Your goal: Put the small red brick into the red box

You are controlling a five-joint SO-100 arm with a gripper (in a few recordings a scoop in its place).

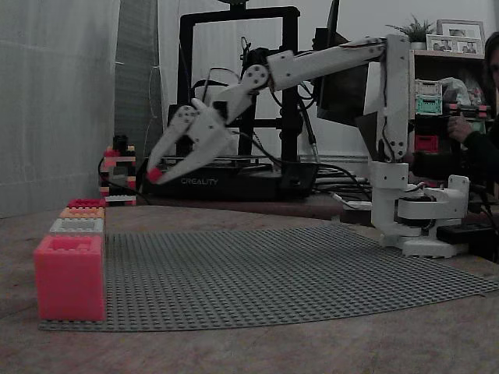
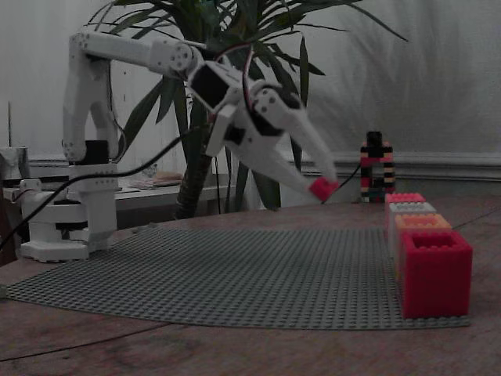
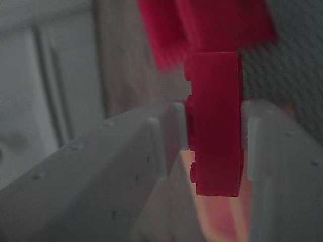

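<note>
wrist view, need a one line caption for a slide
Gripper pinching the small red brick edge-on between its white fingers, with a blurred red box ahead.

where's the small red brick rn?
The small red brick is clamped between the gripper fingertips, held in the air above the grey baseplate; in that fixed view it sits left of the row of boxes, short of them.

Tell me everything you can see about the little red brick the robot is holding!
The small red brick is a tiny deep-red toy brick that looks like plastic, with round studs along one side. The white gripper pinches it between its two fingertips, standing on end in the wrist view. In both fixed views it hangs in the air at the gripper's tip, well above the grey studded baseplate. Only the fingers touch it.
</note>
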